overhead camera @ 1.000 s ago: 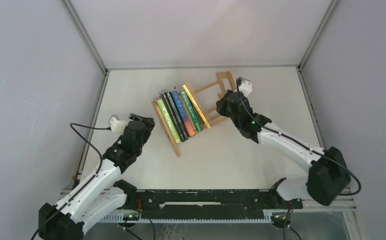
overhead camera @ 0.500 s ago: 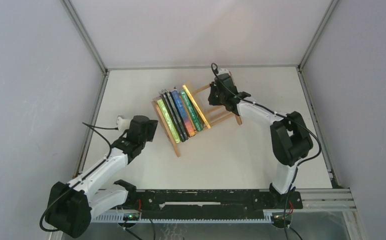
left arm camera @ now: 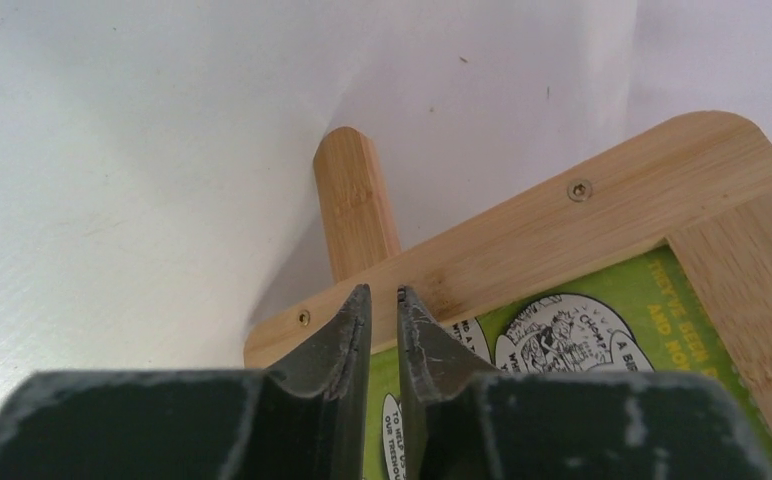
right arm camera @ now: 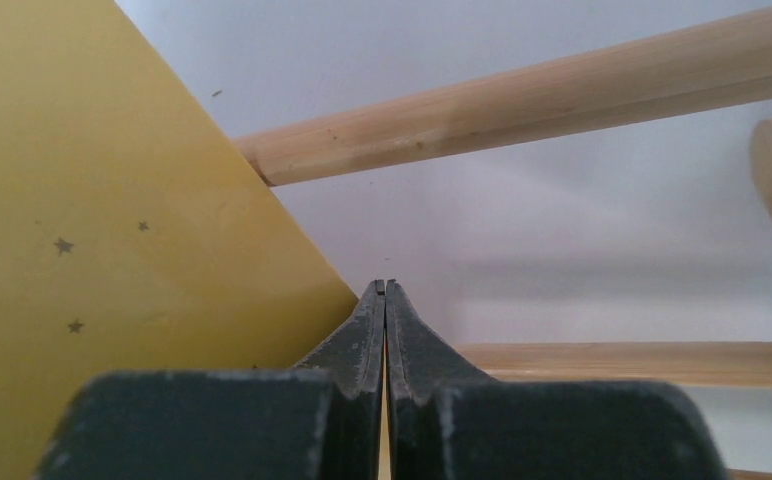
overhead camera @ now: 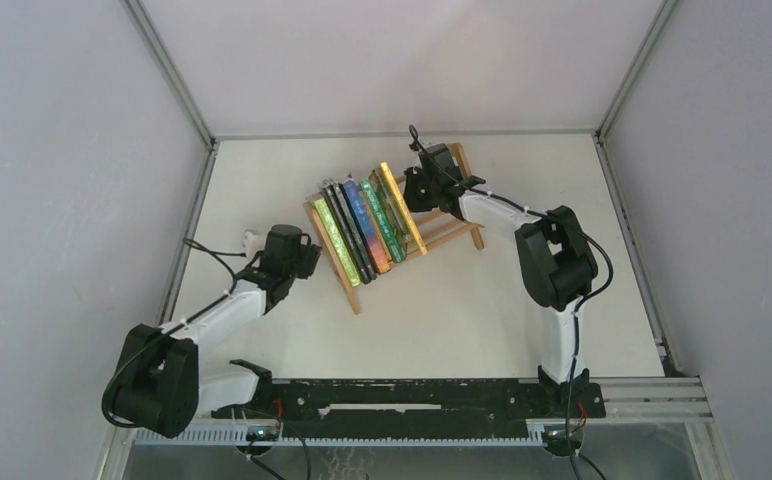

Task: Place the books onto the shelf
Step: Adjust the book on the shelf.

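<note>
Yellow-orange is the cover to mind. That book [overhead camera: 403,203] leans at the open end of the row, and your right fingers [right arm camera: 360,335] are clenched together on nothing, their tips at its face, touching or just short of it; I cannot tell which. The shelf [overhead camera: 449,234] stands askew at the middle of the surface [overhead camera: 262,170], nearer the far edge. All the books [overhead camera: 362,225] already sit in it, packed toward its near-left end frame [left arm camera: 522,240]. What seems left is squaring the row.

Push with the closed tips high on the cover, toward the other books, and go slowly. A low or glancing push will likely slip along the glossy face or fold the thin paperback.

Your left fingers [left arm camera: 347,335] are almost closed, a thin slit between them, grasping nothing. They hang just outside that end frame, with the lime-green book [left arm camera: 582,320] behind it. Rest them against the wood as a stop, so that the light shelf does not slide toward the left edge.
</note>
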